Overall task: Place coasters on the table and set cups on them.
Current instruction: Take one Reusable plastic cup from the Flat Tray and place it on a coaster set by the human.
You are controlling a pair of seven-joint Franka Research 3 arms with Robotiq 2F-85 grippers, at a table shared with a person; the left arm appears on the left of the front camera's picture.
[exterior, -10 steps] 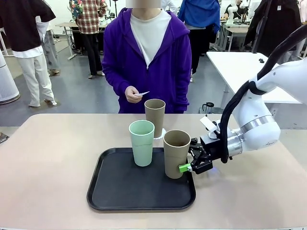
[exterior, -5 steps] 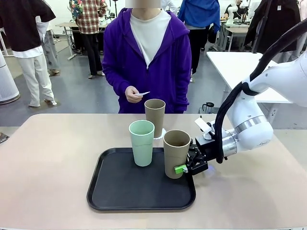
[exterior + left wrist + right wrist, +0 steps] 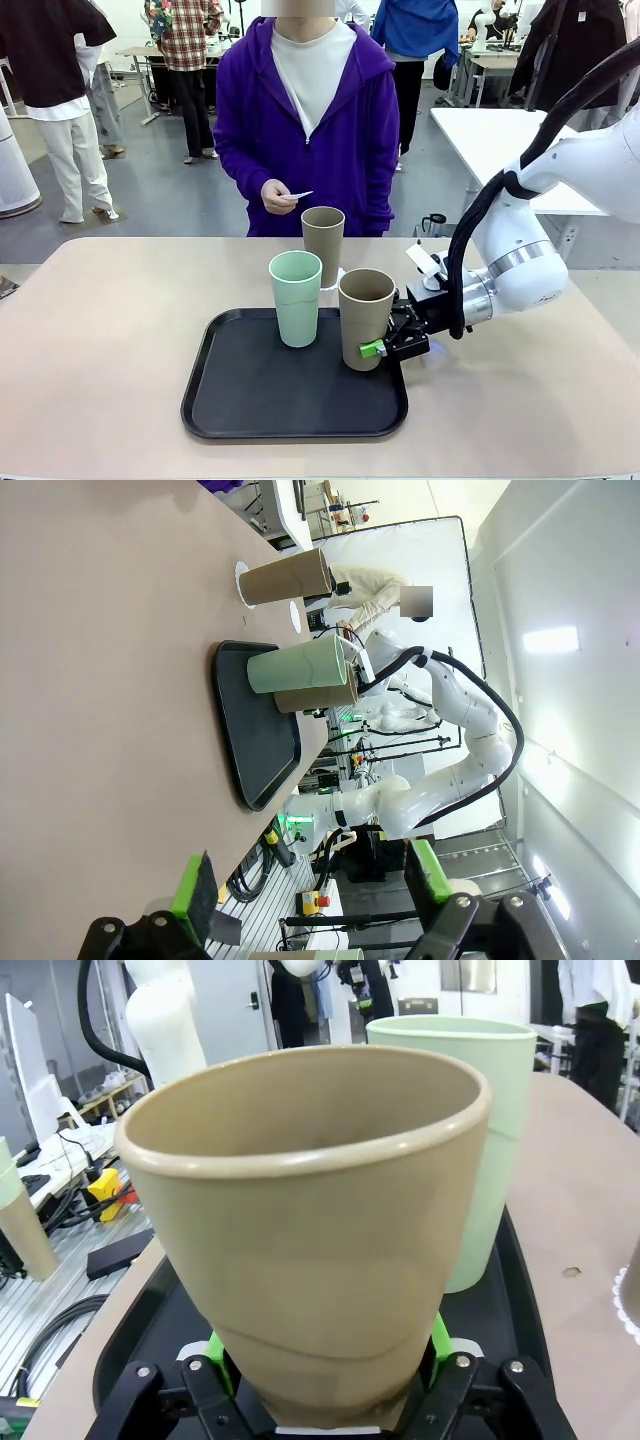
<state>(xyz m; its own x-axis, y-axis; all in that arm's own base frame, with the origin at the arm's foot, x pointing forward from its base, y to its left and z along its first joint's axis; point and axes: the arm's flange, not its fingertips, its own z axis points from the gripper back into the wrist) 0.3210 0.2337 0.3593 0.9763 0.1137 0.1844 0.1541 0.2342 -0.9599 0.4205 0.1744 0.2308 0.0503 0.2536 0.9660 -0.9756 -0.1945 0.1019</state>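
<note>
Right gripper is clamped low on a tan cup over the black tray, with the mint green cup just beside it. The other tan cup stands on the table past the tray, on a coaster I think. Left gripper hangs wide open.

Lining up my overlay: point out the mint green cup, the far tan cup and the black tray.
mint green cup (image 3: pixel 296 305), front view, side wall.
far tan cup (image 3: pixel 325 245), front view, side wall.
black tray (image 3: pixel 265 392), front view, bare floor.
</note>
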